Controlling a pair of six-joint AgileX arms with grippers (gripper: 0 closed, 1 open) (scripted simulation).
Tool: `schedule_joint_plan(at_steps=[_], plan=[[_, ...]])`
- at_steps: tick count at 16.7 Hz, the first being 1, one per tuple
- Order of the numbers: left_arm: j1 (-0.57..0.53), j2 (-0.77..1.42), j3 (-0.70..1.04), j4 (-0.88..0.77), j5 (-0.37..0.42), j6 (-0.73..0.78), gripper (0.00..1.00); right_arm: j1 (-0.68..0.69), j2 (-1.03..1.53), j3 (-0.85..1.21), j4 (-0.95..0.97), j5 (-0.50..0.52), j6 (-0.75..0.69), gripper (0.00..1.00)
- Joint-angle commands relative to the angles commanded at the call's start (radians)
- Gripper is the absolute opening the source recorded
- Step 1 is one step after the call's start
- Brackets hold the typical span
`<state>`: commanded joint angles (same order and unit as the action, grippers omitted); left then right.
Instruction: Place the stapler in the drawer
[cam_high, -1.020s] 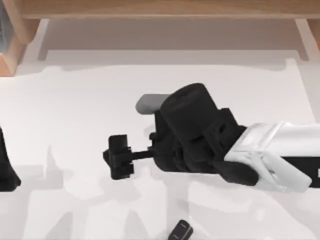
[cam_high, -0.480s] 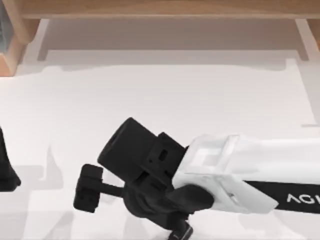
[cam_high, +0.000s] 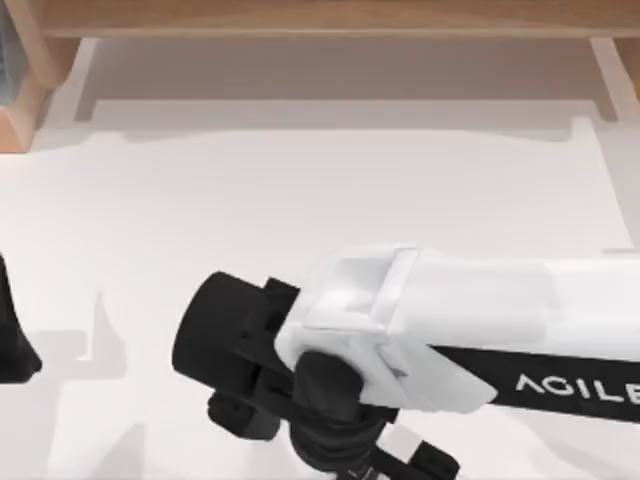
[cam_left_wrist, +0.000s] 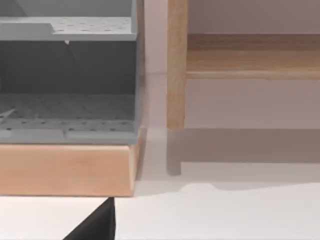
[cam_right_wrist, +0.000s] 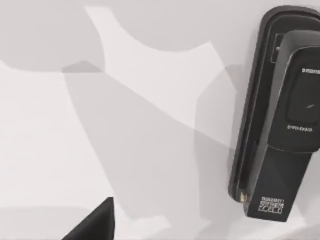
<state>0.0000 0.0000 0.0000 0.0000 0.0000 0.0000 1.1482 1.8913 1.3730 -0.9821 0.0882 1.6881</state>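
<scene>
Your right arm (cam_high: 420, 330) low over the table's (cam_high: 300, 190) near edge, stapler (cam_right_wrist: 280, 115) flat beneath its wrist camera, finger state unreadable; left arm (cam_high: 12, 335) parked far left.

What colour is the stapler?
Black, with small pale lettering on top; the stapler shows best in the right wrist view.

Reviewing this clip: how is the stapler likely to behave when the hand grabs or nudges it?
The stapler looks rigid and lies flat on the white table, so it probably won't roll or tip. Its smooth black shell may be a bit slippery. The upper arm seems to sit over a separate base, so it might flex when squeezed top to bottom.
</scene>
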Motion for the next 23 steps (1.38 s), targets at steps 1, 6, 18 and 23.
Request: schedule_joint_plan(at_steps=[1, 6, 18, 23], plan=[[0.0, 0.0, 0.0, 0.0, 0.0, 0.0, 1.0, -0.002, 0.007, 0.016, -0.04, 0.004, 0.031, 1.0], [0.0, 0.0, 0.0, 0.0, 0.0, 0.0, 1.0, -0.002, 0.022, 0.046, -0.113, 0.011, 0.087, 1.0], [0.0, 0.0, 0.0, 0.0, 0.0, 0.0, 1.0, -0.018, 0.104, -0.099, 0.123, 0.012, 0.072, 1.0], [0.0, 0.0, 0.0, 0.0, 0.0, 0.0, 1.0, -0.02, 0.116, -0.117, 0.146, 0.012, 0.071, 1.0]])
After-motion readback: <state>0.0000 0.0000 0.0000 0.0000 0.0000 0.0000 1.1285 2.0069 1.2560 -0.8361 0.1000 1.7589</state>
